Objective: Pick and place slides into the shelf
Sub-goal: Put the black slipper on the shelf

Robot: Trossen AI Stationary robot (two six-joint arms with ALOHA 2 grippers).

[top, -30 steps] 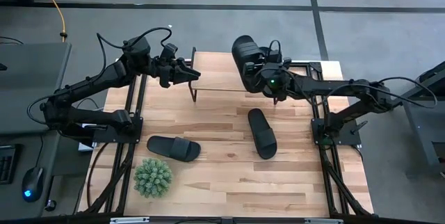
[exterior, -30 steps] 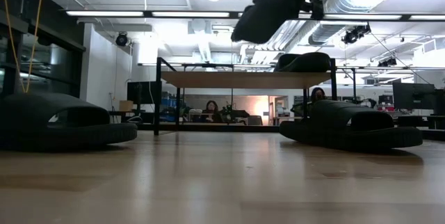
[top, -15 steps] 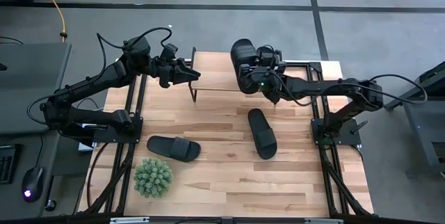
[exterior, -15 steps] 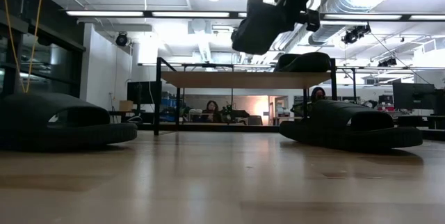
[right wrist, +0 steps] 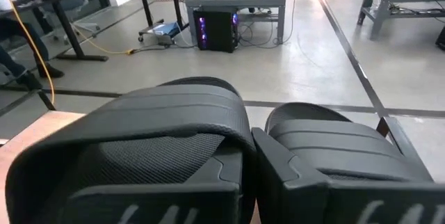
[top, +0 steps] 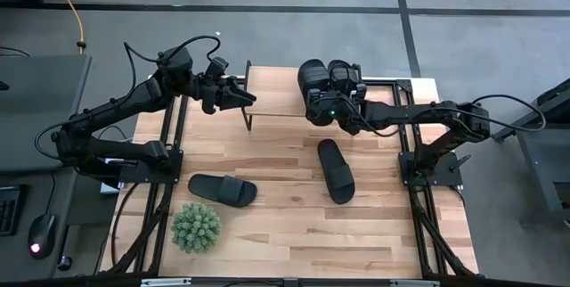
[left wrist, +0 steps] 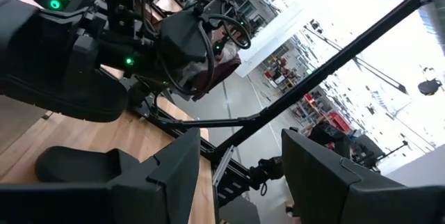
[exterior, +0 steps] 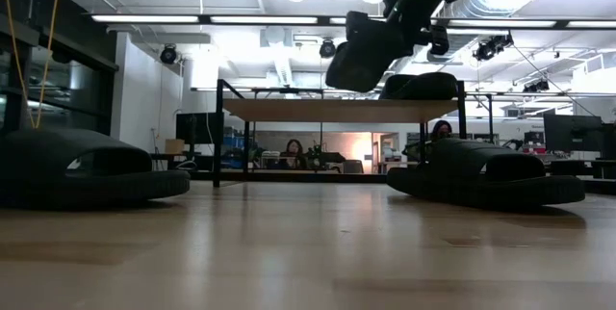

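Observation:
My right gripper (top: 323, 107) is shut on a black slide (top: 311, 85). In the low view this slide (exterior: 360, 55) hangs tilted just above the shelf's wood top (exterior: 337, 110). A second slide (top: 344, 74) lies on the shelf (top: 278, 91), right of the held one. Two more slides (top: 222, 189) (top: 336, 170) rest sole-down on the table. My left gripper (top: 247, 99) hovers open over the shelf's left end, holding nothing. My right gripper holds the slide by the side of its strap, coming from the table's right and slanting slightly down. One finger is inside the strap opening, the other outside. The slide is lifted clear of the shelf, tilted, its free end (exterior: 333, 77) lowest.
A green spiky plant (top: 196, 227) stands near the table's front left. The shelf's thin black legs (exterior: 218, 132) stand on the table's far part. Bare plank shows on the shelf between my left gripper and the held slide.
My right gripper has come down toward the shelf top with the slide and rolled a little. The slide now hangs lower, close beside the slide on the shelf, and stays clear of the plank.

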